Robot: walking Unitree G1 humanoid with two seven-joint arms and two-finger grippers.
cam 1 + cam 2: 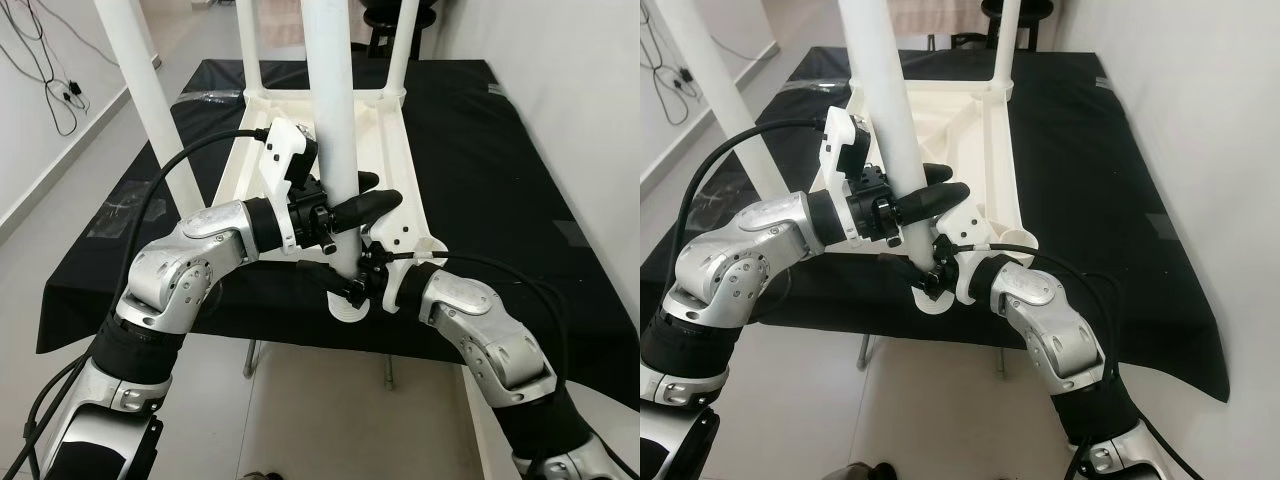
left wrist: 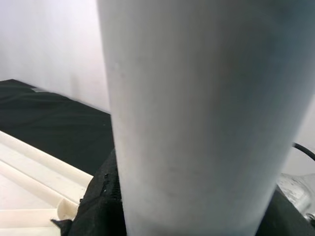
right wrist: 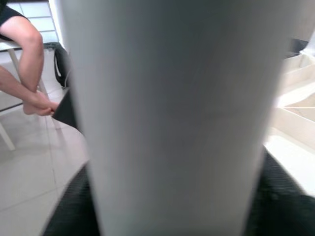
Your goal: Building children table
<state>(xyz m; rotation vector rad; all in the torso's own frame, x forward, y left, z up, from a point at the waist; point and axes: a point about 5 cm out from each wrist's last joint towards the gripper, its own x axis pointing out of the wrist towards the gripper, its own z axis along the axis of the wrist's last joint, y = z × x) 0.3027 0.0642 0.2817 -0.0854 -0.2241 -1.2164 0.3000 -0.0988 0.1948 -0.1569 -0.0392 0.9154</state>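
Both arms are fitting the near white leg (image 1: pixel 333 120) into the upturned tabletop (image 1: pixel 385 150) on the black desk (image 1: pixel 500 180): left tool (image 1: pixel 352 208) clasped around it, right tool (image 1: pixel 350 285) gripping just below, next likely seating it upright.

A table (image 1: pixel 520 180) draped in black cloth stands on a pale tiled floor (image 1: pixel 60 240). A plain white wall (image 1: pixel 590 90) runs just beside the table on its right. Black cables (image 1: pixel 45 70) hang on the white wall left of the table. A person sits off to the side.
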